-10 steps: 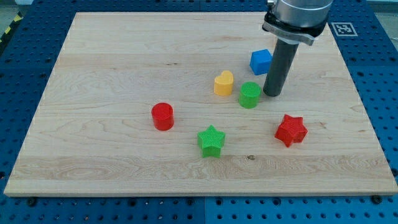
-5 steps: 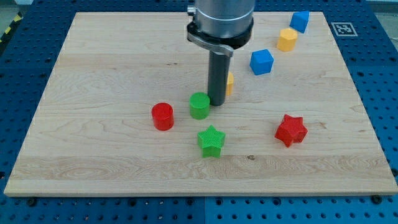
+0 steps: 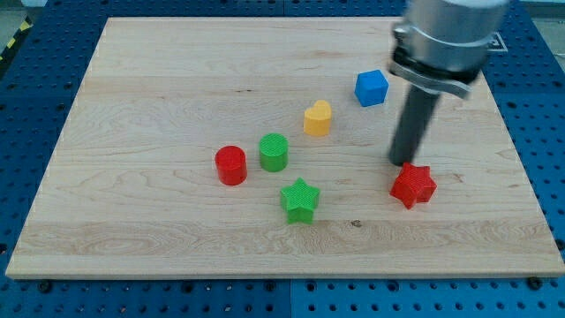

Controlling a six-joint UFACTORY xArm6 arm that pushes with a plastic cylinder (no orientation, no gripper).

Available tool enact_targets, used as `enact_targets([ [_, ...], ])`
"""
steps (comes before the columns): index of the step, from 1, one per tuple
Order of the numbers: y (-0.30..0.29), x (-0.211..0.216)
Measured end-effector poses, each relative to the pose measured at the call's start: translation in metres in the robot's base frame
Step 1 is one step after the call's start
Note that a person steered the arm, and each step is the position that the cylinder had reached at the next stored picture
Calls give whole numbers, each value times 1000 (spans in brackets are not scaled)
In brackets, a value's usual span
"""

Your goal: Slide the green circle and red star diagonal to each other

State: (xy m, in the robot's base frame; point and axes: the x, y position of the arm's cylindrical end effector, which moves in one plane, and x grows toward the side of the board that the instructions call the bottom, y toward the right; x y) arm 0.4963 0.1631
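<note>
The green circle [image 3: 274, 152] stands near the board's middle, just right of a red cylinder [image 3: 231, 165] and above a green star [image 3: 300, 200]. The red star [image 3: 413, 185] lies toward the view's lower right. My tip [image 3: 403, 163] is down on the board right at the red star's upper-left edge, far to the right of the green circle. The arm's body hides the board's upper right corner.
A yellow heart-shaped block [image 3: 318, 117] sits up and right of the green circle. A blue cube [image 3: 372, 87] lies further up right, left of the rod. The wooden board [image 3: 132, 97] rests on a blue perforated table.
The green circle was pushed left from beside the yellow heart to beside the red cylinder. My tip then swung right and now stands at the red star's upper-left edge.
</note>
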Motion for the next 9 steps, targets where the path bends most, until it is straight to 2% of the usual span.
enact_targets([
  [1, 34, 22],
  [2, 25, 23],
  [4, -39, 28],
  [7, -102, 28],
  [9, -122, 28],
])
